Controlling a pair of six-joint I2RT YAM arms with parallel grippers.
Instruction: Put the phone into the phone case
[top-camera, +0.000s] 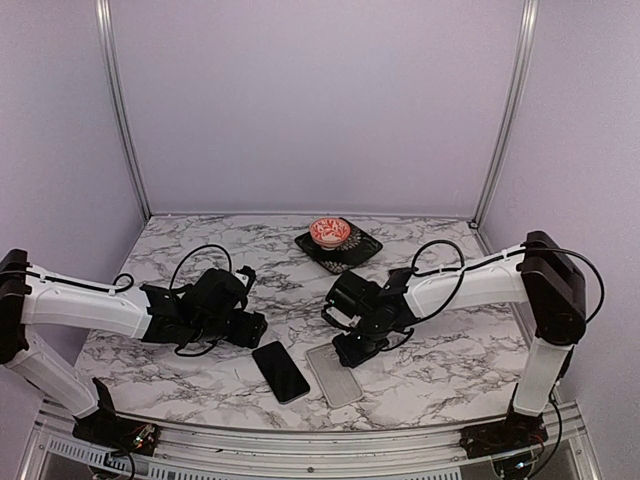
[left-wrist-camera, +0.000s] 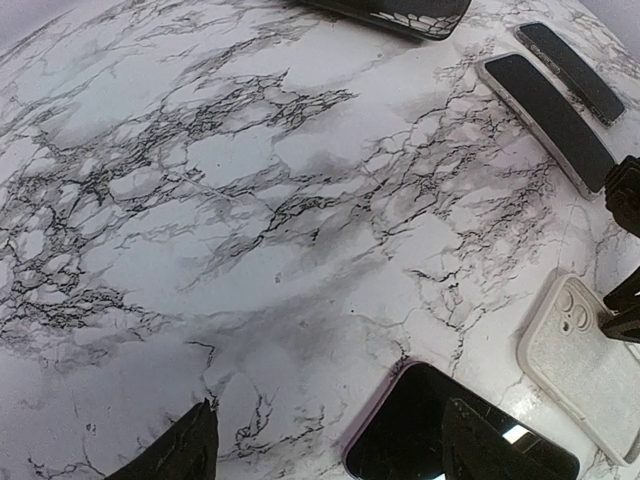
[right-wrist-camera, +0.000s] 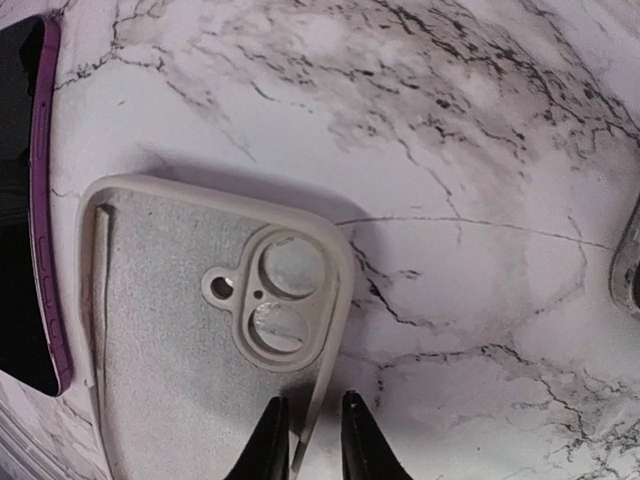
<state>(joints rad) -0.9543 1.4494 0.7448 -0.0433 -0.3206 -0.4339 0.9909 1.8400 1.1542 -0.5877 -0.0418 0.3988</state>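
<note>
Right gripper (right-wrist-camera: 306, 445): jaws narrow, pinching the side rim of the pale grey soft phone case (right-wrist-camera: 180, 380). Left gripper (left-wrist-camera: 325, 450): jaws wide, empty, above the black purple-edged phone (top-camera: 280, 371). Case lies just beside the phone, parallel on the marble table (top-camera: 440, 370). Long axes run far-left to near-right, the camera cut-out at the far end.

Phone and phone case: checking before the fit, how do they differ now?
The phone is glossy black with a purple edge; the phone case is pale grey. The phone lies free; the phone case has its rim between the fingers of the right gripper. Both lie flat, side by side, on the marble table.
</note>
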